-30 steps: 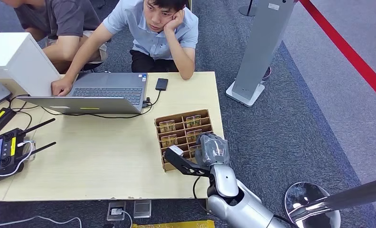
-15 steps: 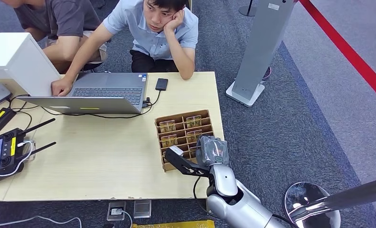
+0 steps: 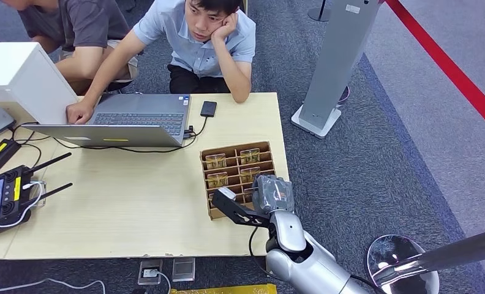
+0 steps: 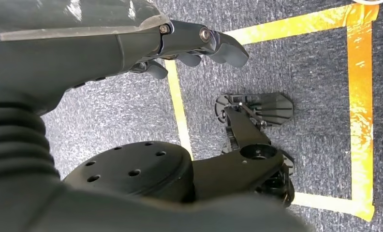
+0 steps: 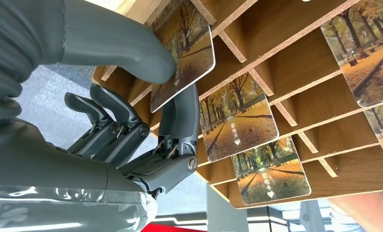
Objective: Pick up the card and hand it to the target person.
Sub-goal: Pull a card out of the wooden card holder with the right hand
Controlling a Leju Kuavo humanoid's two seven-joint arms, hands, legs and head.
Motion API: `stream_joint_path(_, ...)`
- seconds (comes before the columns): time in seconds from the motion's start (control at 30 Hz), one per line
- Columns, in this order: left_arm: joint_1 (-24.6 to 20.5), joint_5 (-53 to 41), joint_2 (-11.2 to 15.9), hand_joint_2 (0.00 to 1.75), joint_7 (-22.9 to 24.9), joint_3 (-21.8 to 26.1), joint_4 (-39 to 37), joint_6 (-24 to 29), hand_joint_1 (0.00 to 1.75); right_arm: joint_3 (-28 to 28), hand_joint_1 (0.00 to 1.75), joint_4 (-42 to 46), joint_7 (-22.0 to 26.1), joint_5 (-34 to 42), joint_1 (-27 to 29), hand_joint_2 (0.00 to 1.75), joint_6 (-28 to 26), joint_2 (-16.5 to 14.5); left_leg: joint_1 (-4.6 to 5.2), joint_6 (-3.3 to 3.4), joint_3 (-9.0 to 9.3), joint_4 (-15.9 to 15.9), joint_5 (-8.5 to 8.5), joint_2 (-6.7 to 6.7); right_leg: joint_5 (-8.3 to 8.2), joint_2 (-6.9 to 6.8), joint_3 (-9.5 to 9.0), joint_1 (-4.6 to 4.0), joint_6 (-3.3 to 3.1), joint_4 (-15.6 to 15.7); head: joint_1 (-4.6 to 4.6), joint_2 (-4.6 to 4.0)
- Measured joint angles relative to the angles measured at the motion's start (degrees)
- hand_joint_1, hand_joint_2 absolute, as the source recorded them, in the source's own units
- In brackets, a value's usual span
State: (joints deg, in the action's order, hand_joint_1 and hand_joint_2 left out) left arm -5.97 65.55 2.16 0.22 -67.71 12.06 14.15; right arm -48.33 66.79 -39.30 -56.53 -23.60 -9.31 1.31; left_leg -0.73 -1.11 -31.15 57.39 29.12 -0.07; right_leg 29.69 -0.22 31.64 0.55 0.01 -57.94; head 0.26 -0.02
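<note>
One card (image 5: pixel 182 53) is pinched between my right hand (image 5: pixel 131 111)'s thumb and a finger, at the near end of the wooden rack (image 3: pixel 266 147) on the table (image 3: pixel 136 202). It sits part-way in its slot, I judge, with the other fingers curled below. My worry is the pinch: it holds the middle of the face and leaves the corners free, so a crooked lift could catch the card on a divider and twist it loose, or drag the light rack toward the table edge. My left hand (image 4: pixel 199 46) hangs over the floor holding nothing, fingers loosely curled. From the wrist I count four more cards in slots; from the head, two people (image 3: pixel 197 43) behind one laptop (image 3: pixel 130 116).
</note>
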Motion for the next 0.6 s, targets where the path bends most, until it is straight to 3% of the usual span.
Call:
stream_joint_path(0.33, 0.02, 1.73, 0.00, 1.75, -0.38, 0.06, 0.00, 1.49, 0.00, 0.10, 1.75, 1.08, 0.54, 0.70, 0.01, 1.75, -0.25, 0.08, 0.00, 0.00, 0.00, 0.00, 0.00, 0.00, 0.00, 0.01, 0.01, 0.00, 0.00, 0.00, -0.01, 0.00)
stream_joint_path(0.6, 0.11, 2.35, 0.00, 1.75, -0.39, 0.09, -0.08, 1.37, 0.00, 1.21, 1.75, 10.77, -0.42, 2.40, 0.76, 1.75, 0.20, 1.89, 0.00, 0.00, -0.02, 0.00, 0.00, 0.01, 0.00, 0.01, 0.05, 0.00, 0.00, 0.00, 0.00, 0.00)
